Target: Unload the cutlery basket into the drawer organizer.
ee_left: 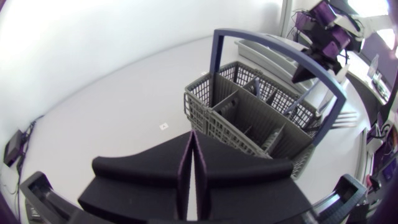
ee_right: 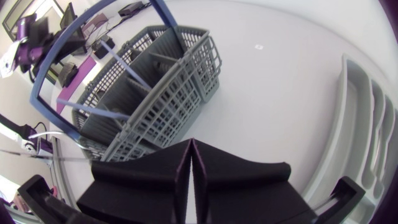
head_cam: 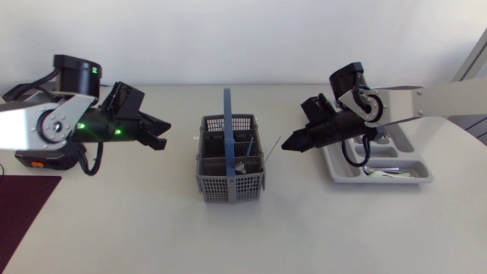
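A grey cutlery basket [head_cam: 228, 189] with a tall blue handle [head_cam: 227, 114] stands mid-table. It holds a few pieces of cutlery [head_cam: 245, 157], and one thin piece [head_cam: 272, 145] leans out over its right side. The grey drawer organizer [head_cam: 403, 161] lies at the right with some cutlery [head_cam: 384, 173] in its front part. My left gripper [head_cam: 161, 137] is shut and empty, left of the basket and pointing at it. My right gripper [head_cam: 288, 144], also shut and empty, is between basket and organizer. The left wrist view has the basket [ee_left: 205, 106] ahead of the shut fingers [ee_left: 194, 135]. In the right wrist view, basket [ee_right: 174, 99] and organizer [ee_right: 367, 124] flank the shut gripper [ee_right: 191, 144].
A dark red mat [head_cam: 23, 209] lies at the table's front left corner. A black box with an orange button stands at the left edge. Bare tabletop stretches in front of the basket and organizer.
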`<state>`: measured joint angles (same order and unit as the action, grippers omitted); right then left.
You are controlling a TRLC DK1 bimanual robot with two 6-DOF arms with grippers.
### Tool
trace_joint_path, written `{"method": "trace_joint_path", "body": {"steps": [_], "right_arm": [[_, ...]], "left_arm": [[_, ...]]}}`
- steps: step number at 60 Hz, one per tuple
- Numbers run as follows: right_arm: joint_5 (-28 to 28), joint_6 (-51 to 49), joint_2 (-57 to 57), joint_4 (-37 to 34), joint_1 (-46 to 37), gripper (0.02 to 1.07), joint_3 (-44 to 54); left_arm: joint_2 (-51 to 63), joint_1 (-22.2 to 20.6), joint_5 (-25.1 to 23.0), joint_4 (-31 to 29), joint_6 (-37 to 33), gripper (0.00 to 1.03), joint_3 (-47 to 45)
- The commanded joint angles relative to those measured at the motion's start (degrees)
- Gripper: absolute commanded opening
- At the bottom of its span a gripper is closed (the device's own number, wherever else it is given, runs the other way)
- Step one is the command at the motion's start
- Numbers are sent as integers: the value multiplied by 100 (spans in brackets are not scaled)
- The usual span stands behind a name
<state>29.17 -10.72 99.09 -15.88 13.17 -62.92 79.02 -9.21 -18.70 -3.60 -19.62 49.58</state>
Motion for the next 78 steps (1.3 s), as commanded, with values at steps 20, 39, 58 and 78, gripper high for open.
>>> {"method": "trace_joint_path", "body": {"steps": [20, 39, 58, 78], "right_arm": [[-254, 228, 1684, 173, -69, 8, -2128], [-131, 422, 3108, -653, 142, 8, -4238], [10, 439, 3872, -1321, 292, 8, -5521], [423, 211, 3582, -1462, 441, 8, -4906]], "left_arm": [[-1522, -1803, 1474, 316, -403, 4, -1935], [-766, -2471, 1720, 632, -482, 4, -1979], [148, -2542, 1808, 1326, -482, 4, -1838], [421, -2331, 1808, 1564, -455, 4, -1812]]}}
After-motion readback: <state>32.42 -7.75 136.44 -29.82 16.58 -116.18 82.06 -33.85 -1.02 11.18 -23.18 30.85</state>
